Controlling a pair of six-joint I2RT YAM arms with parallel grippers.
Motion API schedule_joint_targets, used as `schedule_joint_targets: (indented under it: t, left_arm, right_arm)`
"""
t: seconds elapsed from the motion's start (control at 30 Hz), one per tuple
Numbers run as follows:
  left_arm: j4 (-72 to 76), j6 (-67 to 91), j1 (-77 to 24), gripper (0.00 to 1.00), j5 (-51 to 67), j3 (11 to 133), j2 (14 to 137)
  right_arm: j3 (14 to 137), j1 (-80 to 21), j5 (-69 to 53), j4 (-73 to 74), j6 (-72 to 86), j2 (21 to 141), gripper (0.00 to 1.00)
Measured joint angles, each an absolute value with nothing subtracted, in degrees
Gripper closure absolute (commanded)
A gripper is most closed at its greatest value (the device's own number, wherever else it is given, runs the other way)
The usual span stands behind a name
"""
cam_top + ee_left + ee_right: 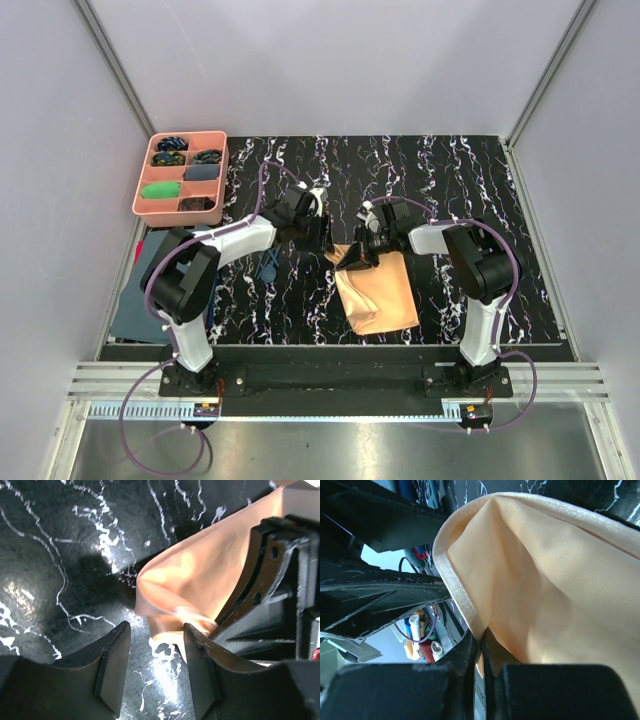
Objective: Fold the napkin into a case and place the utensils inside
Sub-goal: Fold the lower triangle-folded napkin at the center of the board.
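The peach-orange napkin (378,292) lies folded on the marble table, its far left corner lifted. My right gripper (481,639) is shut on the hem of that corner (460,592), and the cloth (550,575) drapes away from it. My left gripper (156,629) faces it from the left, jaws open. The raised napkin fold (195,580) sits just at its fingertips, touching the right finger (200,660), and bare table shows between the fingers. In the top view both grippers (322,237) (356,256) meet at the corner. Dark blue utensils (268,267) lie under the left forearm.
A pink compartment tray (141,201) with small coloured bundles stands at the back left. A dark blue-grey cloth (140,290) lies at the table's left edge. Grey walls enclose the black marble table (450,170).
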State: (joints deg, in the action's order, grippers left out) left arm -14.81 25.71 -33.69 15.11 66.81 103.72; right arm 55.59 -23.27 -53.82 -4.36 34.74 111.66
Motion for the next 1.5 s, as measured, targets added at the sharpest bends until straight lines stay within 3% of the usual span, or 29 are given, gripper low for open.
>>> schedule_joint_targets:
  t: [0.2, 0.43, 0.53, 0.67, 1.03, 1.37, 1.5]
  left_arm:
    - [-15.22, 25.8, -33.69, 0.52, 14.79, 65.78, 103.24]
    - [-14.31, 26.89, -33.69, 0.4, 14.85, 65.49, 103.33]
    - [-12.75, 27.44, -33.69, 0.4, 14.85, 63.07, 102.5]
    - [-12.32, 28.42, -34.06, 0.49, 14.79, 59.35, 100.9]
    - [-7.16, 33.08, -34.63, 0.48, 14.68, 57.21, 100.14]
    - [-8.01, 34.61, -34.63, 0.59, 12.38, 62.0, 105.12]
    - [-8.82, 34.54, -34.68, 0.67, 10.96, 64.6, 106.65]
  right_arm:
    - [55.59, -23.27, -53.43, -3.95, 34.57, 111.66, 0.92]
    - [55.59, -23.27, -53.17, -3.64, 34.54, 111.63, 0.91]
    - [55.59, -23.27, -53.17, -3.64, 34.48, 111.63, 0.91]
    - [55.59, -23.27, -53.15, -3.64, 34.35, 111.63, 0.91]
    - [55.59, -23.27, -53.04, -3.62, 34.35, 111.61, 0.91]
    - [55.59, -23.27, -52.8, -3.49, 34.22, 111.5, 0.9]
    - [55.59, -23.27, -51.62, -2.92, 33.87, 110.83, 0.82]
